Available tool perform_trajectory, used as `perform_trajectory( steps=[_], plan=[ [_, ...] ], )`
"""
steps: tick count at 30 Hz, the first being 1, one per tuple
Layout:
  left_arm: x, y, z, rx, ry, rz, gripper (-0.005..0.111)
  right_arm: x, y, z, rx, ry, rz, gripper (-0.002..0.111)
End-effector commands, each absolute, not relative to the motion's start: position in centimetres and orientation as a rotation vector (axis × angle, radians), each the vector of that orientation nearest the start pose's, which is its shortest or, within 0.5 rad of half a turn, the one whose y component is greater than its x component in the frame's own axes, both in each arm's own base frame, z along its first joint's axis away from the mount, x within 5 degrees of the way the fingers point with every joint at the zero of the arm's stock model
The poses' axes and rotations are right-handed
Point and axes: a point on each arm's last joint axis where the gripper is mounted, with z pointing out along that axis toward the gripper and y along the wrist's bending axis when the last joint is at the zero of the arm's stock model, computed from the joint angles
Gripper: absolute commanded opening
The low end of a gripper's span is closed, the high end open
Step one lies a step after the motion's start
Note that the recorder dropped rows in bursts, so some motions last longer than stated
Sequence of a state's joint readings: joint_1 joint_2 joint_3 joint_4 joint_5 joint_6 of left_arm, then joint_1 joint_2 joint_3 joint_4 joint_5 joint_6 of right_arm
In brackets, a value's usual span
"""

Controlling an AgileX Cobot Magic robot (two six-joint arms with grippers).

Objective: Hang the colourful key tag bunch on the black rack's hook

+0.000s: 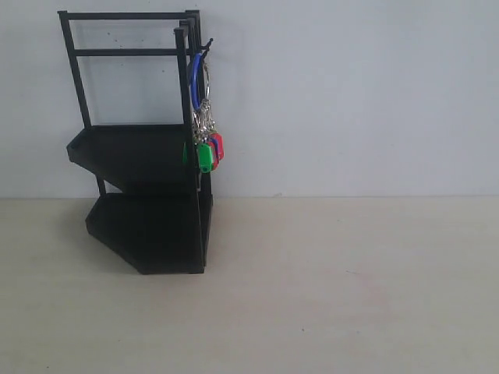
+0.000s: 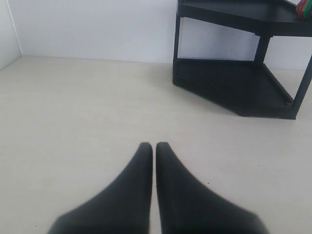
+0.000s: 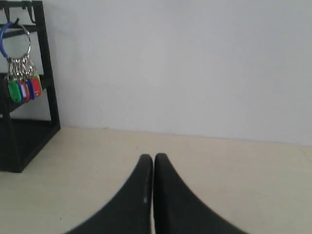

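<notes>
The colourful key tag bunch (image 1: 208,148) hangs by its blue loop from the hook (image 1: 206,44) at the top right corner post of the black rack (image 1: 144,156). The right wrist view shows the same bunch (image 3: 22,87) dangling beside the rack's post (image 3: 46,68). In the left wrist view the rack's lower trays (image 2: 234,83) stand ahead, with a sliver of the tags (image 2: 304,9) at the frame's edge. My left gripper (image 2: 154,145) is shut on nothing, above the bare table. My right gripper (image 3: 153,156) is shut and empty too. Neither gripper appears in the exterior view.
A pale wooden tabletop (image 1: 327,288) runs in front of a white wall (image 1: 351,93). The rack stands at the back left against the wall. A wall corner (image 2: 12,34) shows in the left wrist view.
</notes>
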State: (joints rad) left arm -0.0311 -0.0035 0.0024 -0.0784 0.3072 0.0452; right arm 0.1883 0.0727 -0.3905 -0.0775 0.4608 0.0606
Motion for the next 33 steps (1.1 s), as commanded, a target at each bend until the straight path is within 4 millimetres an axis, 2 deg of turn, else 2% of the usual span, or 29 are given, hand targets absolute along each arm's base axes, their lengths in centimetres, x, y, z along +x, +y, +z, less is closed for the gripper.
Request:
perform_trajectory(
  steps=[1,7,12,18,23,33],
  plan=[
    [5.4,-0.4,18.6,0.014,1.779,-0.063,0.004,3.8,0.6,26.5,-0.171,1.653,0.104,0.000],
    [5.4,-0.4,18.6,0.014,1.779,-0.063,0.004,4.6,1.0,22.5,-0.220,1.720,0.103,0.000],
    [5.4,-0.4,18.6,0.014,1.779,-0.063,0.004,4.9,1.0,20.6,-0.171,1.774,0.145,0.000],
    [5.4,-0.4,18.6,0.014,1.779,-0.063,0.004,5.0,1.1,19.8,-0.129,1.803,0.179,0.000],
    [5.4,-0.4,18.6,0.014,1.779,-0.063,0.004,5.2,1.0,18.0,-0.102,1.860,0.167,0.000],
    [5.4,-0.4,18.6,0.014,1.779,-0.063,0.004,5.3,0.3,18.2,0.041,1.835,0.097,0.000]
  ],
)
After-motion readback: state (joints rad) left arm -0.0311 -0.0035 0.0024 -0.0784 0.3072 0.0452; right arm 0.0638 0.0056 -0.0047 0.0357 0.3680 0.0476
